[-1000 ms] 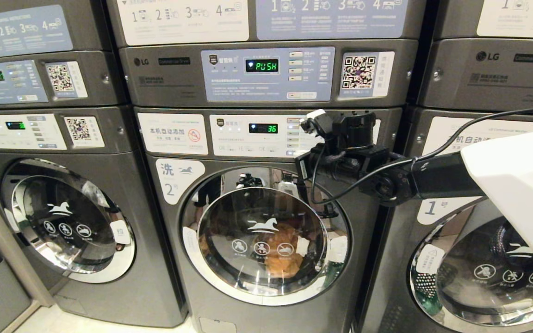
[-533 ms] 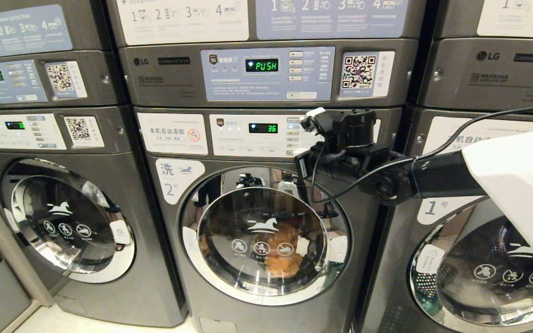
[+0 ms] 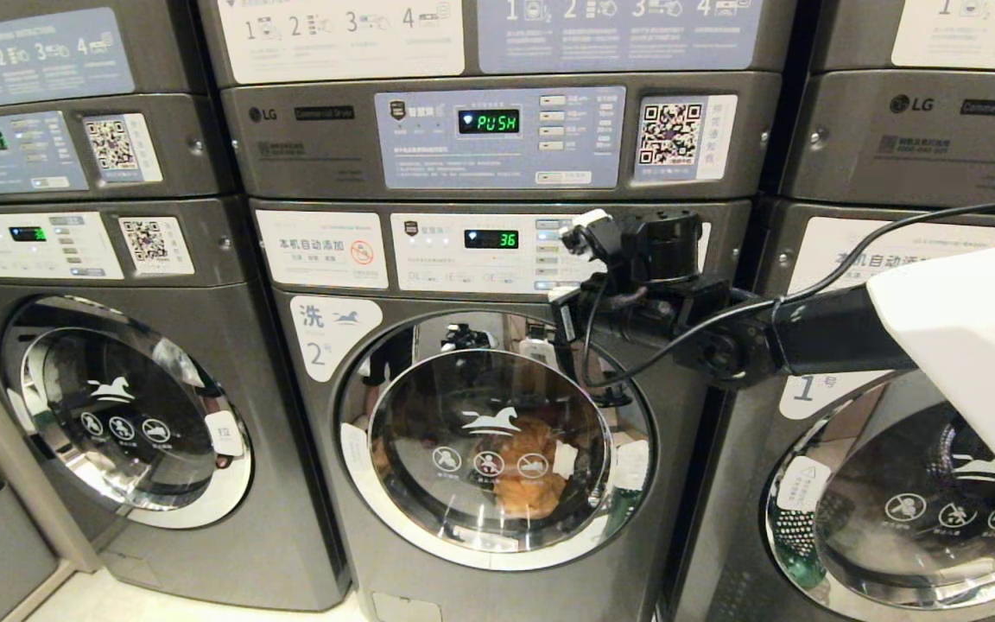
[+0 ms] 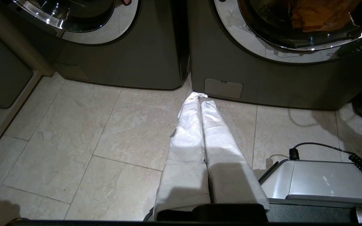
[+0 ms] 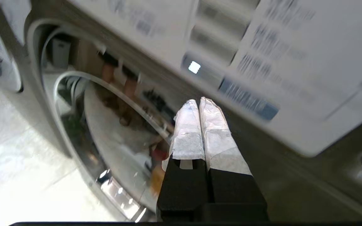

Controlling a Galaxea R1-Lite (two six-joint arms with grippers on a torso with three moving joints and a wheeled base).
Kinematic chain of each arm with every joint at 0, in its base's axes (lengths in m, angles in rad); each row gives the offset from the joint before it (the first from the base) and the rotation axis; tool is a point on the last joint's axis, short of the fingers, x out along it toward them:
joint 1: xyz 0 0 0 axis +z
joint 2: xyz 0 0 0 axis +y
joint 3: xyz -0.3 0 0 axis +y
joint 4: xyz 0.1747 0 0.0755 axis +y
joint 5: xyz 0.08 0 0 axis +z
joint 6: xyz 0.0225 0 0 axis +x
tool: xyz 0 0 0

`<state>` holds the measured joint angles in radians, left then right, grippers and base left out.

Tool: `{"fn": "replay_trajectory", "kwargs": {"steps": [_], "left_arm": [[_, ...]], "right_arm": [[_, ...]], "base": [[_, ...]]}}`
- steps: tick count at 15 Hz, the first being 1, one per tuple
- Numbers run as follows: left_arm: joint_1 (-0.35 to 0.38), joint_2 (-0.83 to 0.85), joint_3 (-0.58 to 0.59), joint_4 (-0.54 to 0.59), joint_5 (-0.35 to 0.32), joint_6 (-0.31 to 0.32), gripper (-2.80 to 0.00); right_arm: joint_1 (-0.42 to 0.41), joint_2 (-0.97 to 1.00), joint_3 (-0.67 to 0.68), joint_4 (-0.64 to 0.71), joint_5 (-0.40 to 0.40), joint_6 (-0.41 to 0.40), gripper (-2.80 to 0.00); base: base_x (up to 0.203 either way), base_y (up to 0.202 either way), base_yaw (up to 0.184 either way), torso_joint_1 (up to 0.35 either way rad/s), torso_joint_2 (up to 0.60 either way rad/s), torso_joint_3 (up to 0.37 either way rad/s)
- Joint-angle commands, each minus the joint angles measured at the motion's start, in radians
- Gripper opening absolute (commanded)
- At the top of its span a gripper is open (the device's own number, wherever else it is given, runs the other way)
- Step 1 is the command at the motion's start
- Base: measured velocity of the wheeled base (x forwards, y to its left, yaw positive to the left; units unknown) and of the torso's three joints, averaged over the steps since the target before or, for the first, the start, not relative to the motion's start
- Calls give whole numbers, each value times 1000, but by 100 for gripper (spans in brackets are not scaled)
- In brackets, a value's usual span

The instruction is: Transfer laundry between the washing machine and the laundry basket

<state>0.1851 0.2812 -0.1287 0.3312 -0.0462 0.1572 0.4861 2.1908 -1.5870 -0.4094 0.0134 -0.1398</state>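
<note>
The left gripper [image 4: 201, 99] is held high over the tiled floor [image 4: 74, 135], fingers pressed together on nothing. Farther off, the right gripper [image 5: 199, 105] is raised, clenched and empty, before the control panel [image 3: 489, 250] of the washing machine [image 3: 497, 432], at the door's upper right. The door is seen closed, with orange laundry [image 3: 528, 471] behind its glass.
</note>
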Motion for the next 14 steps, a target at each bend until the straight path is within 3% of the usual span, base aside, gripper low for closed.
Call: {"fn": "replay_trajectory", "kwargs": {"steps": [1, 4, 7, 9, 11, 14], "left_arm": [[1, 1, 0, 2, 0, 1, -280], [1, 1, 0, 2, 3, -5, -280], [-1, 1, 1, 2, 2, -59, -280], [1, 1, 0, 2, 11, -61, -280], [1, 10, -4, 13, 29, -61, -280], [-29, 7, -6, 15, -17, -59, -280]], "right_arm": [[30, -98, 132, -4, 3, 1, -280], [78, -264, 341, -5, 2, 5, -280], [81, -513, 576, -2, -5, 1, -280], [32, -706, 743, 0, -18, 0, -280], [-47, -893, 903, 0, -89, 9, -280], [-138, -1141, 1218, 2, -169, 30, -280]], "base": [[0, 0, 0, 0, 0, 0], [0, 0, 0, 0, 0, 0], [0, 0, 0, 0, 0, 0], [0, 0, 0, 0, 0, 0], [0, 0, 0, 0, 0, 0], [0, 0, 0, 0, 0, 0]]}}
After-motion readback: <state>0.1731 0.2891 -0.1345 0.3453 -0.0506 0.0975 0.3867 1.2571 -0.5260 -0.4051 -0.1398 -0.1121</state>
